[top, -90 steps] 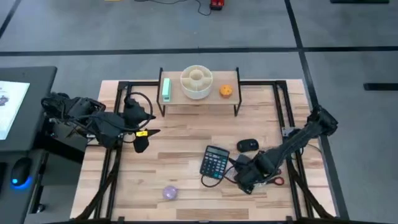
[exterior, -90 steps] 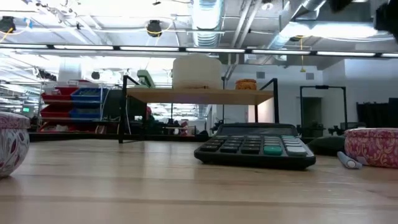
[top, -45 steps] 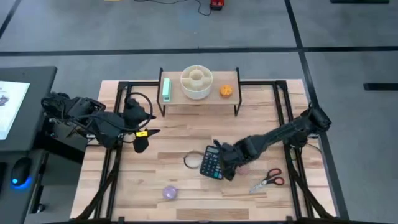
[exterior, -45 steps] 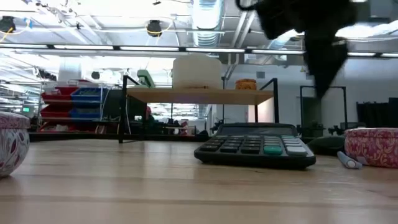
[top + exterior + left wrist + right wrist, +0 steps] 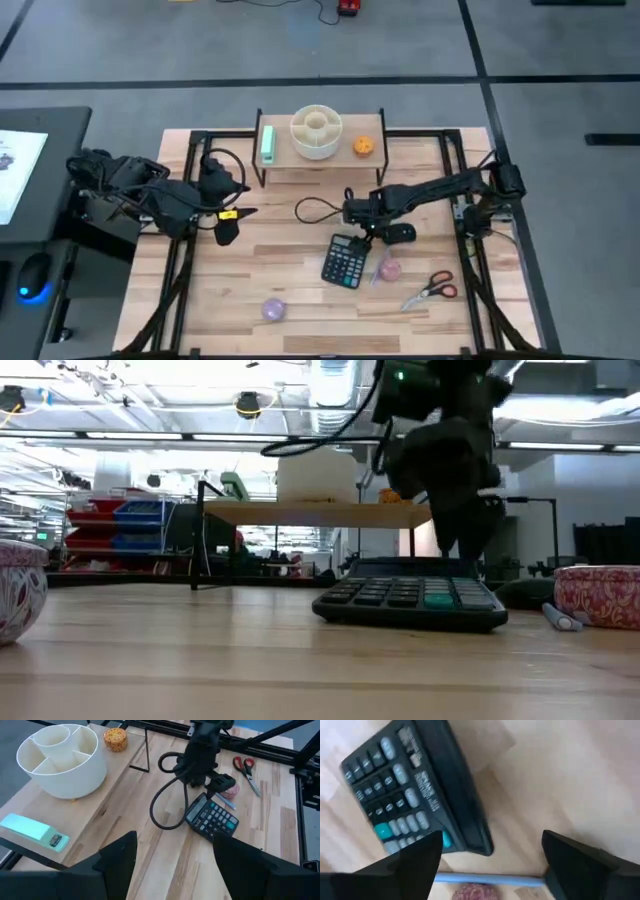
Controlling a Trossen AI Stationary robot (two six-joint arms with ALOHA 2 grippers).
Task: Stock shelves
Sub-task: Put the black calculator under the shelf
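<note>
The shelves (image 5: 320, 152) stand at the table's far middle, legs on the tabletop. On them rest a green stapler (image 5: 267, 143), a white divided bowl (image 5: 316, 133) and a small orange jar (image 5: 363, 146). A black calculator (image 5: 346, 262) lies flat on the table in front. My right gripper (image 5: 364, 230) hangs open just over the calculator's far end (image 5: 465, 820), fingers pointing down, touching nothing. My left gripper (image 5: 232, 218) waits open at the table's left side, with nothing between its fingers (image 5: 120, 860).
A black mouse (image 5: 400, 233) lies right of my right gripper. A pink patterned tin (image 5: 388, 268) with a pen beside it and red-handled scissors (image 5: 432, 291) lie near right. A purple patterned tin (image 5: 273, 309) sits near the front edge. Black frame rails run along both table sides.
My right gripper has swept from the near right, by the scissors, toward the table's left and then toward the far edge, ending over the calculator's far end. The pink tin it covered now shows. Nothing on the table has moved.
</note>
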